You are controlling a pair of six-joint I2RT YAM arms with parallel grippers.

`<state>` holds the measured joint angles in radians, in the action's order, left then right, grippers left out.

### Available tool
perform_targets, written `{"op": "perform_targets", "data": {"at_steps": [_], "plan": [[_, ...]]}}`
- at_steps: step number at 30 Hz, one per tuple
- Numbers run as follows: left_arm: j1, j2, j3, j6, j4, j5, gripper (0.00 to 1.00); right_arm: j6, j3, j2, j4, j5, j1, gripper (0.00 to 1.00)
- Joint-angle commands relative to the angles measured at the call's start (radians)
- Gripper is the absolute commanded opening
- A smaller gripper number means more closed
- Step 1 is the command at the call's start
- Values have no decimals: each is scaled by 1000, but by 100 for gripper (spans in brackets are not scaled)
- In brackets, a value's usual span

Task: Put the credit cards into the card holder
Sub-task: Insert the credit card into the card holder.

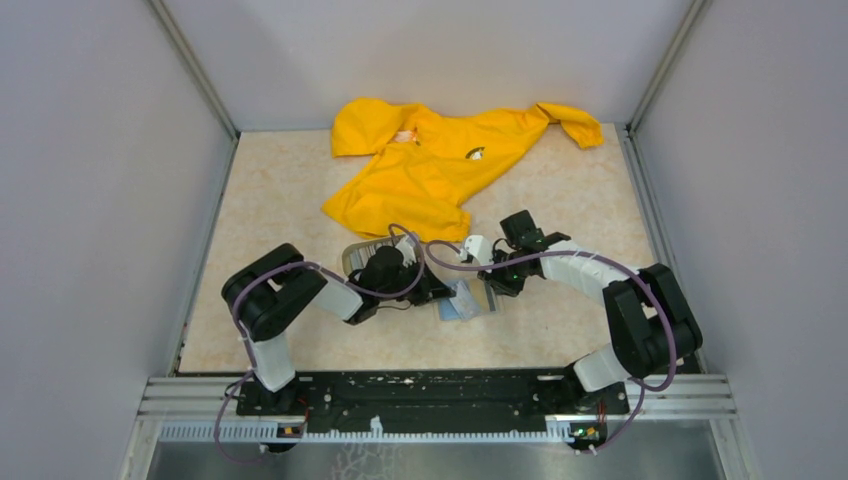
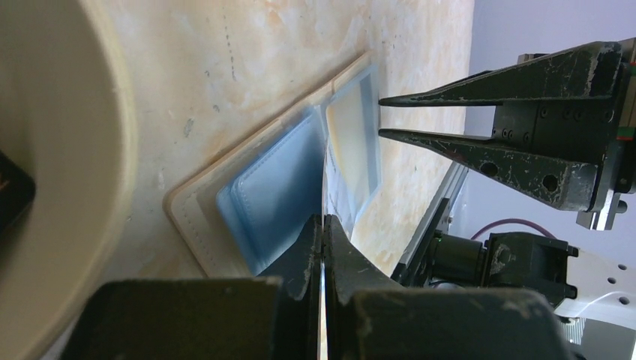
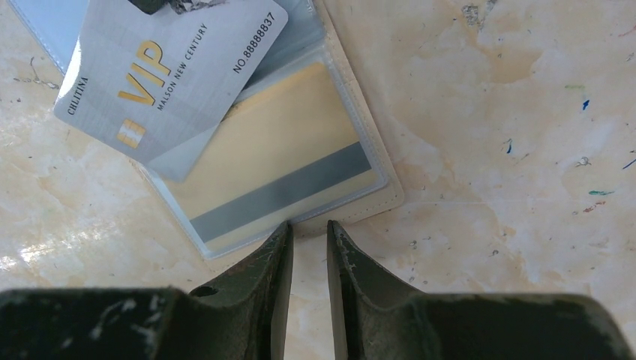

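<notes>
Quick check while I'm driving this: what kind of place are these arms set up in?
Probably an enclosed robot test cell: plain grey walls box in a marbled tabletop, a metal mounting rail runs along its near edge, and a yellow jacket lies there like a prop.

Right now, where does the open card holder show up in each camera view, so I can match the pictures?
Top external: the card holder lies open at centre, between the two arms.
Left wrist: card holder at centre, blue pockets showing.
Right wrist: card holder at upper middle, clear pocket facing the camera.
Shared landmark: the right gripper, tips at the holder's edge in every view.
</notes>
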<state>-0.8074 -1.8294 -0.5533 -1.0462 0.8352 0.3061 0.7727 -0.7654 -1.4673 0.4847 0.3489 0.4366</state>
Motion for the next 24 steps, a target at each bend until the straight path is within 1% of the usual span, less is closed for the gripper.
{"op": "perform_targets", "data": {"at_steps": [1, 8, 14, 24], "plan": [[-8, -32, -46, 49, -51, 18, 0, -13, 0, -8, -22, 5, 11, 24], [-6, -68, -104, 79, -127, 55, 0, -13, 0, -8, -23, 6, 13, 24], [-6, -74, -141, 102, -222, 59, 0, -15, 0, -8, -26, 5, 13, 24], [-6, -41, -187, 132, -444, 1, 0, -18, 3, -8, -31, -3, 14, 24]]}}
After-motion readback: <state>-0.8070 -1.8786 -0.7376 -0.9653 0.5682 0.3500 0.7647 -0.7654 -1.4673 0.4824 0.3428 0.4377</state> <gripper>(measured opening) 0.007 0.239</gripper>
